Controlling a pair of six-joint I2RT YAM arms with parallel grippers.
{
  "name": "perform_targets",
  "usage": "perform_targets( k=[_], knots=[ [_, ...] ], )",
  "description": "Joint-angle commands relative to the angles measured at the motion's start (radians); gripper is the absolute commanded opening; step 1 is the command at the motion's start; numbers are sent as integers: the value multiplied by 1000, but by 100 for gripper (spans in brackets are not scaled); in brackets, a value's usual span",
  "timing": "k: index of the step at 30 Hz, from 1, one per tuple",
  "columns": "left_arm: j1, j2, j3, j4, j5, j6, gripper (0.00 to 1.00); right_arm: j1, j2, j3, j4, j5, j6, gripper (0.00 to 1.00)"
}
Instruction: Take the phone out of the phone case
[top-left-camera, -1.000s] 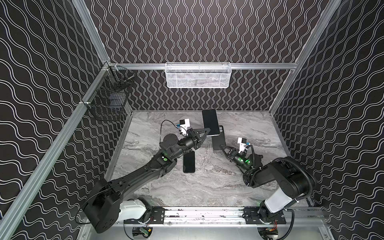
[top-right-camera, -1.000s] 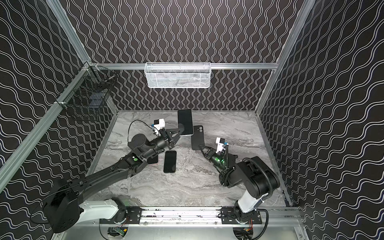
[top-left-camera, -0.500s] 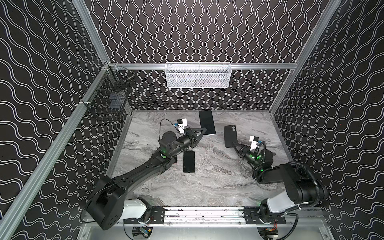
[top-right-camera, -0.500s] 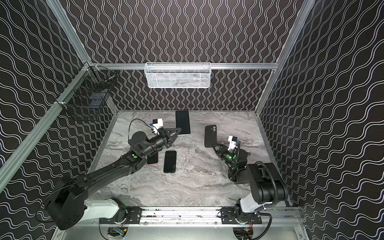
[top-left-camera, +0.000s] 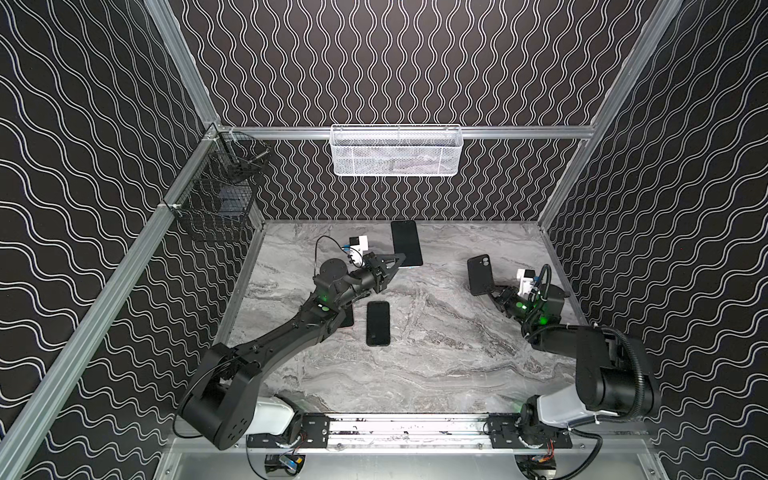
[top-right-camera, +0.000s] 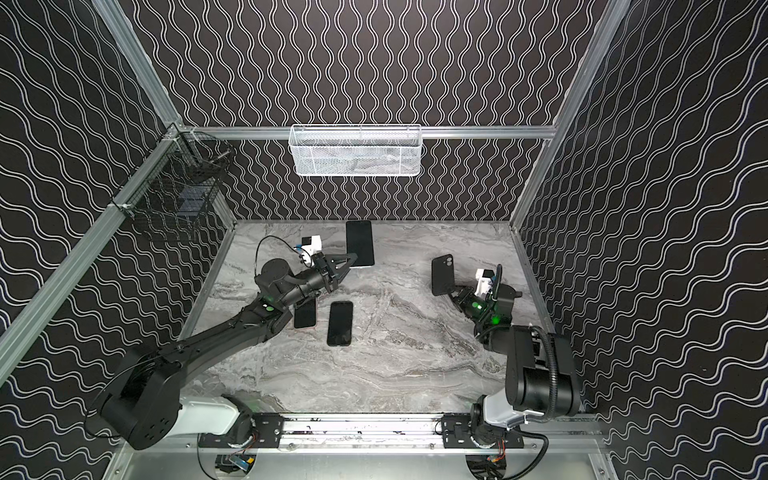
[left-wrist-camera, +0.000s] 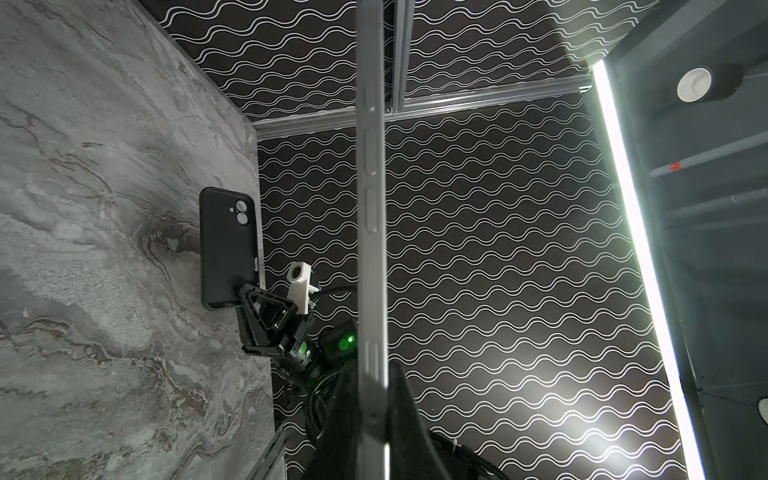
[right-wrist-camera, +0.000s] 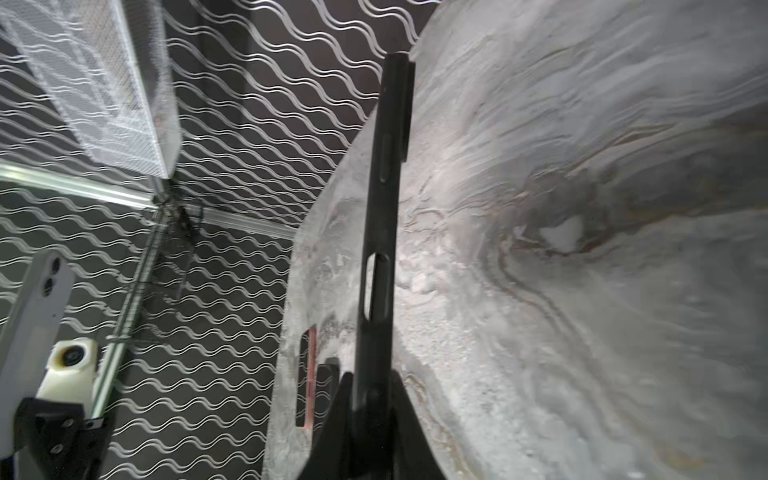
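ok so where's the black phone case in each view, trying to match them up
in a top view: black case upright, right of centre, in the right end effector.
in a top view: right of centre again.
left wrist: its back faces the lens, against the marble table.
right wrist: edge-on, straight ahead of the lens.
shared landmark: the grey phone in the left end effector.

— Where do the top views sit?
— High in front, both facing down across the whole surface (top-left-camera: 436, 374), nearly alike
— And the wrists?
— Close behind the left fingers (left-wrist-camera: 411, 424) and right fingers (right-wrist-camera: 415, 436), looking along them, each catching part of that surface
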Motion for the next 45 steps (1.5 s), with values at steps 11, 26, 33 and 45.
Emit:
perform_targets(
  k=[11,26,33,45],
  knots=[
    [33,185,75,134,133,92,0,-71,112,184,-323,15,-218,17],
    [44,267,82,207,154,56,0,-95,184,163,-187,146,-112,15],
    [44,260,44,251,147,27,0,-92,156,89,-115,188,-23,19],
    [41,128,-29,106,93,130,0,-91,-16,19,-281,301,-91,58]
  ],
)
